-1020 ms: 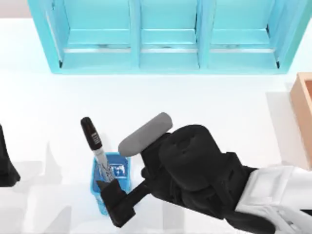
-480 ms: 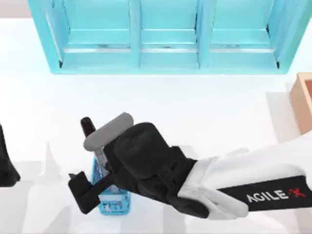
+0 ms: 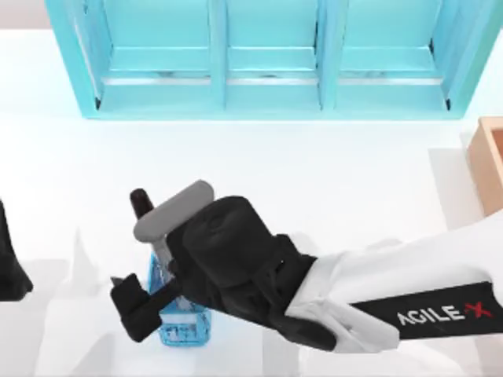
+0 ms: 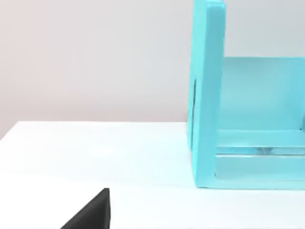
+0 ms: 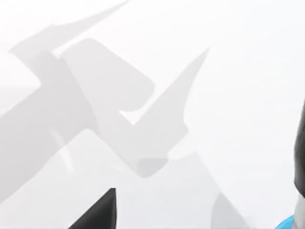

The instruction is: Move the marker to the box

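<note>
The marker [image 3: 142, 203] stands tilted in a small blue mesh basket [image 3: 187, 323], its black cap up and toward the back left. Most of its silver barrel is hidden under my right arm. My right gripper [image 3: 157, 302] hangs over the basket, open, with one dark finger [image 3: 135, 308] just left of the basket. In the right wrist view that finger [image 5: 97, 212] shows low, and the marker [image 5: 301, 157] is close by at the right edge, not held. The tan box [image 3: 490, 163] sits at the table's right edge, partly cut off. My left gripper [image 3: 9, 271] is parked at the left edge.
A big cyan shelf cabinet [image 3: 267, 59] spans the back of the table; its side wall [image 4: 207, 95] appears in the left wrist view. White table [image 3: 354, 181] lies between the basket and the box. The right arm's white forearm [image 3: 409, 298] crosses the front right.
Over the second my right arm swung left across the basket, its finger going from the basket's front to its left side. In the last half second it barely moved. The marker stayed put.
</note>
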